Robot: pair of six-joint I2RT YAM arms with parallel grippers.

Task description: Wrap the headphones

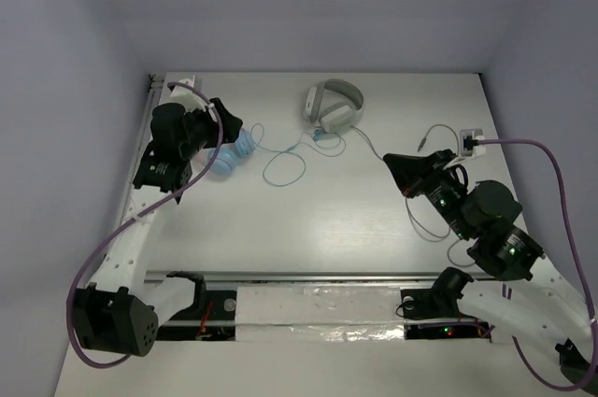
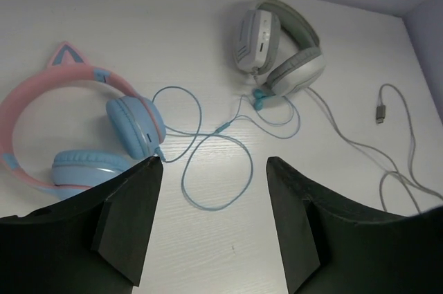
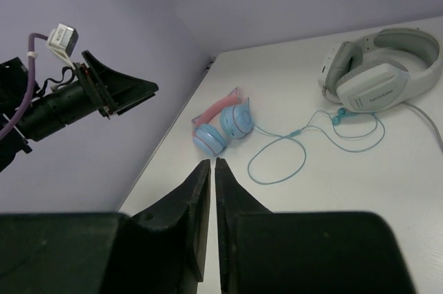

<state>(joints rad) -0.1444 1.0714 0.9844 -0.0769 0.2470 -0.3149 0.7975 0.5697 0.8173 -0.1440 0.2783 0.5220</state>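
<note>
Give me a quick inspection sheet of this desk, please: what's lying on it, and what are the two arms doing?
Surface: white table.
Job's things: pink-and-blue cat-ear headphones lying flat at the left, cable not wrapped.
Clutter: white/grey headphones at the back.
End effectors: left end effector open, holding nothing; right end effector shut, holding nothing.
Cables: thin blue cable in loose loops; grey cable trailing right.
Surroundings: plain pale walls.

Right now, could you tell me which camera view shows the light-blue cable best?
Left wrist: the light-blue cable lies close, its loops clear from the ear cup onward. Right wrist shows it whole but smaller; top external, thin and faint.
</note>
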